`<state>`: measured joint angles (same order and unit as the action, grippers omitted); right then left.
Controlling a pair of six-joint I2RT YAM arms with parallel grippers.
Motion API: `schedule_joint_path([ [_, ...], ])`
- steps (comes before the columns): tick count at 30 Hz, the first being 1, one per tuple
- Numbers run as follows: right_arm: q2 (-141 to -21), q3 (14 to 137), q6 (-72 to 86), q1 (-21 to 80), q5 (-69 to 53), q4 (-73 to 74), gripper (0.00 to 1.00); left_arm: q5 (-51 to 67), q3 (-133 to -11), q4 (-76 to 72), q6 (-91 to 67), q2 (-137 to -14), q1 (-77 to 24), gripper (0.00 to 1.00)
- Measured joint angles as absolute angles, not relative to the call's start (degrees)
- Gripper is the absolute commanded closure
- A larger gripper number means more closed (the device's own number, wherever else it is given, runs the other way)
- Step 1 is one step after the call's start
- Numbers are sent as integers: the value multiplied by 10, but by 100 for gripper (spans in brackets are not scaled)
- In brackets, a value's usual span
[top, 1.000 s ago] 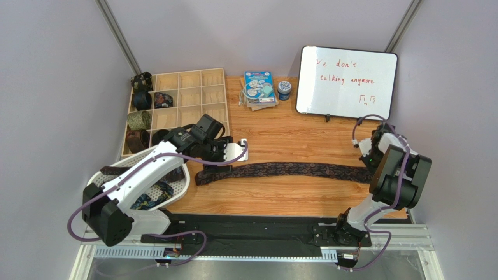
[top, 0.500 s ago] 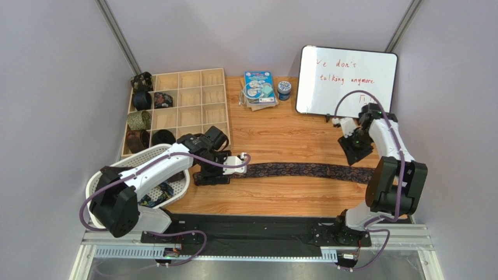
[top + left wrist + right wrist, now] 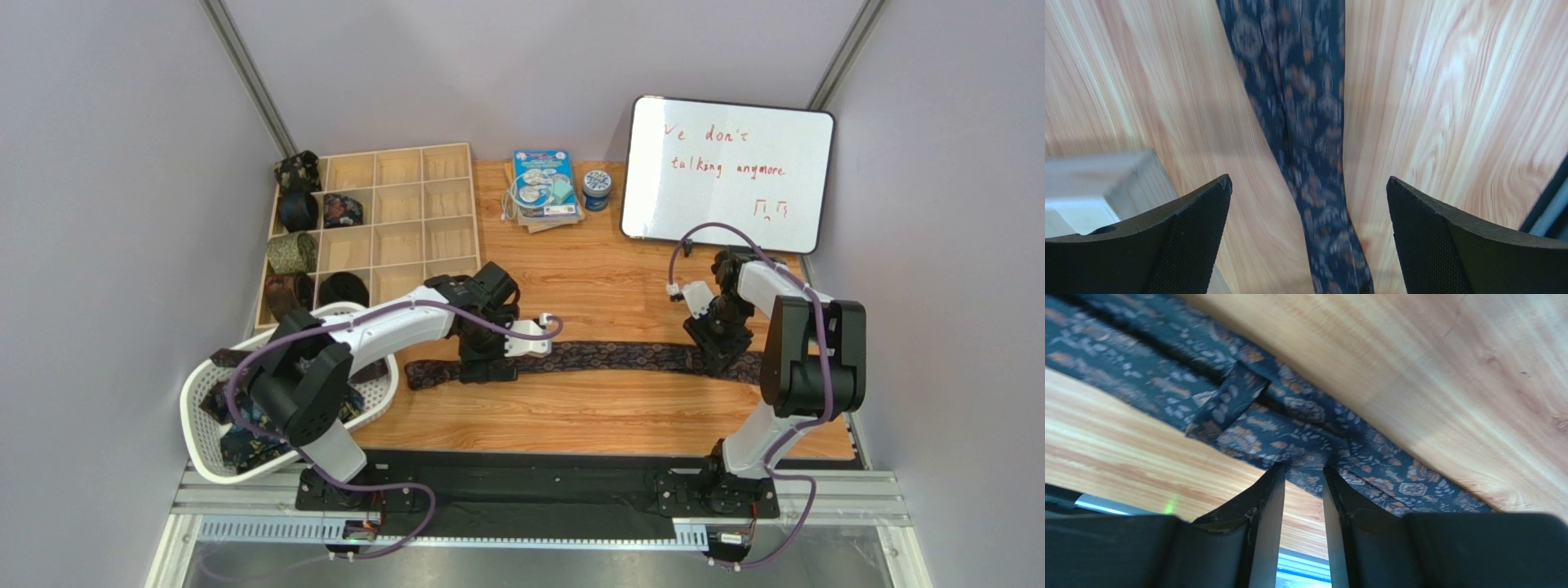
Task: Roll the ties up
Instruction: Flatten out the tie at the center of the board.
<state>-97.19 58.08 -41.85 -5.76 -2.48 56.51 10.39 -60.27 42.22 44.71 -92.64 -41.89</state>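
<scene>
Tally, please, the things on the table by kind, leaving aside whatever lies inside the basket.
Rolled ties: 6
Unrolled tie: 1
Wooden organizer: 1
White basket: 1
Whiteboard: 1
Booklet pack: 1
Round tin: 1
Total: 12
</scene>
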Motion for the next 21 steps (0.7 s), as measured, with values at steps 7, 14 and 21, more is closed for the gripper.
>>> schedule_joint_path([
  [7,-981,580,-434,-59,0,542,74,83,-644,364,410,-1007,-484,2],
  [14,-981,580,-474,-80,6,534,75,55,-698,338,388,-1064,-513,30],
  [21,-981,581,-524,-86,9,531,76,50,-714,325,385,-1083,-517,72],
])
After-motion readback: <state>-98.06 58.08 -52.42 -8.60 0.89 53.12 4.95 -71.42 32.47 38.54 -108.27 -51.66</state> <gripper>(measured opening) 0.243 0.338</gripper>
